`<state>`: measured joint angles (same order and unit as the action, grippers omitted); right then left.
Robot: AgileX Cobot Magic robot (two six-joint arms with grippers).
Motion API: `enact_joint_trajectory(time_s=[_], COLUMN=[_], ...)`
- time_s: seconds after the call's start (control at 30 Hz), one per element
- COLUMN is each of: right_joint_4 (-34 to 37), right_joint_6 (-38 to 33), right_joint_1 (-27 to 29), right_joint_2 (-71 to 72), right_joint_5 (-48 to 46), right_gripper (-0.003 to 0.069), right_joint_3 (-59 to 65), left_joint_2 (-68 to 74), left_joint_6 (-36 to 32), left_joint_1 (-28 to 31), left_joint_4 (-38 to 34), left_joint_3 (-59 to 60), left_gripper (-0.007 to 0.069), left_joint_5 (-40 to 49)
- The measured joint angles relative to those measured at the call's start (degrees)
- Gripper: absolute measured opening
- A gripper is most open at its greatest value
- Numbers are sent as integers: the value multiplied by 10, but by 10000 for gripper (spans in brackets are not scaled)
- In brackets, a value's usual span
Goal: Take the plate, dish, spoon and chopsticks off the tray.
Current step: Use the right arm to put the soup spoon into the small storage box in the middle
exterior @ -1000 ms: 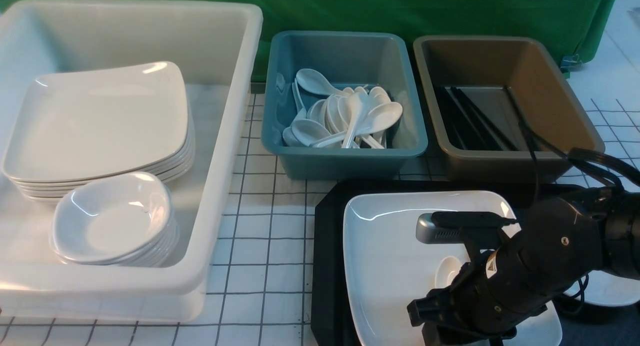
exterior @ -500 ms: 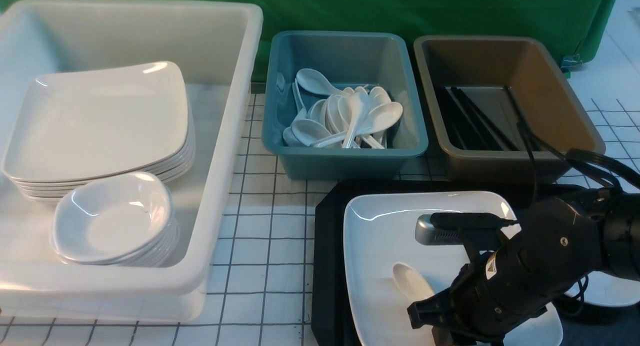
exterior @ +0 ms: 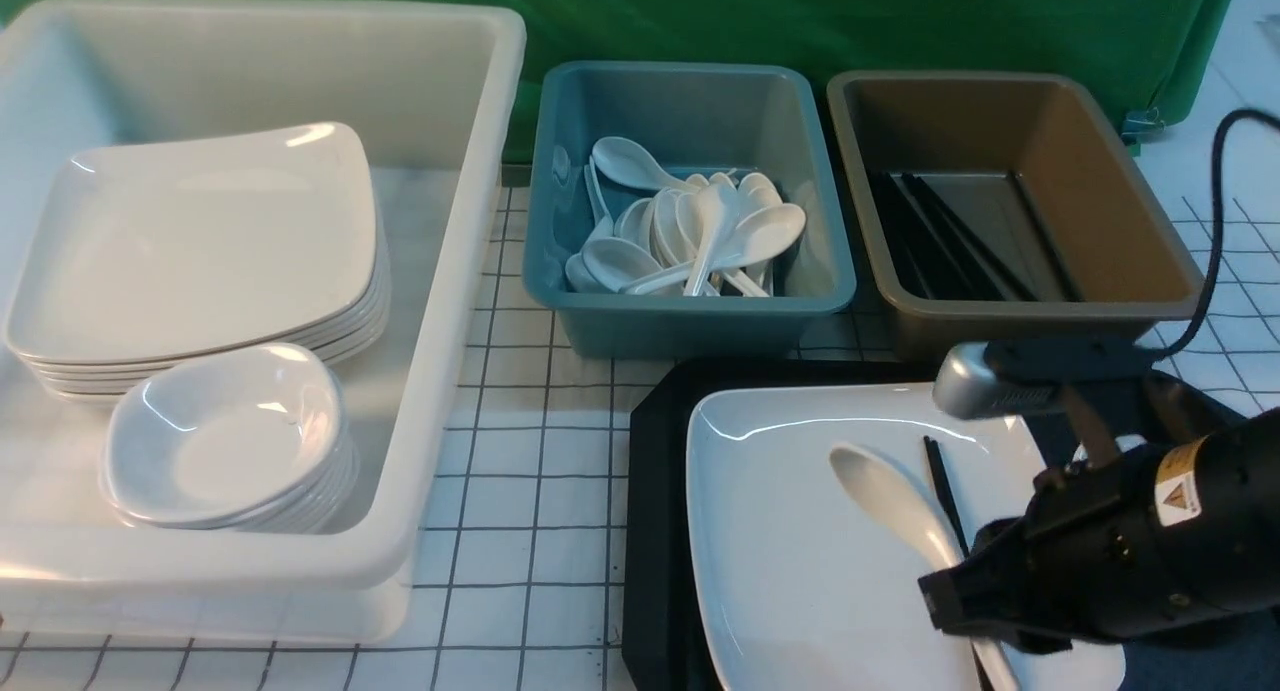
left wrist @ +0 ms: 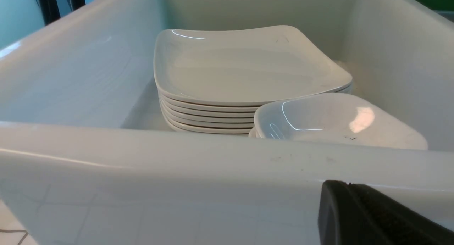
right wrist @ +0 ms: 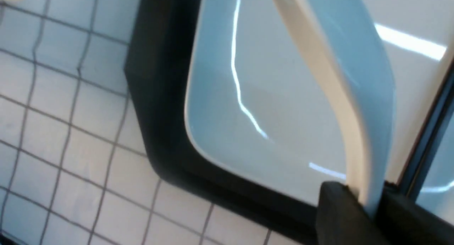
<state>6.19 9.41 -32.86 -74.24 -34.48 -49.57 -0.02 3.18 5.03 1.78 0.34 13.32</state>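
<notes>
Over the plate (exterior: 780, 551), right jaws clamp the spoon (exterior: 885, 491); left jaws closed; yellow label (exterior: 1180, 483) unreadable.

On my feed, a green cloth backdrop (exterior: 800, 21) closes off the far side, hanging in loose folds, with a small bluish clip (exterior: 1140, 126) at its lower right edge. The work surface wears a white table cover (exterior: 540, 471) printed with a thin dark grid, slightly wrinkled near me. Through the left wrist camera I catch a pale teal wall (left wrist: 17, 21) with dark upright bars (left wrist: 53, 4) against it. The lighting is bright and even, and shadows are soft.
</notes>
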Motion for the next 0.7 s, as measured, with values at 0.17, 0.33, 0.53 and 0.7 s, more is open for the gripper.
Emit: enact_joint_trajectory(time_s=[0.17, 0.33, 0.53, 0.7], right_joint_4=[-17, -16, -6, -3], right_joint_6=[-7, -9, -9, 16], right_joint_1=[35, 89, 104, 104], right_joint_2=[-15, -95, -242, -348], right_joint_5=[29, 68, 86, 119], right_gripper=[111, 111, 115, 122], right_joint_3=[-78, -172, -313, -414], left_joint_2=[0, 0, 0, 0], left_joint_6=[0, 0, 0, 0], left_joint_1=[0, 0, 0, 0], left_joint_4=[0, 0, 0, 0], left_joint_3=[0, 0, 0, 0], left_gripper=[22, 22, 22, 22], left_joint_5=[0, 0, 0, 0])
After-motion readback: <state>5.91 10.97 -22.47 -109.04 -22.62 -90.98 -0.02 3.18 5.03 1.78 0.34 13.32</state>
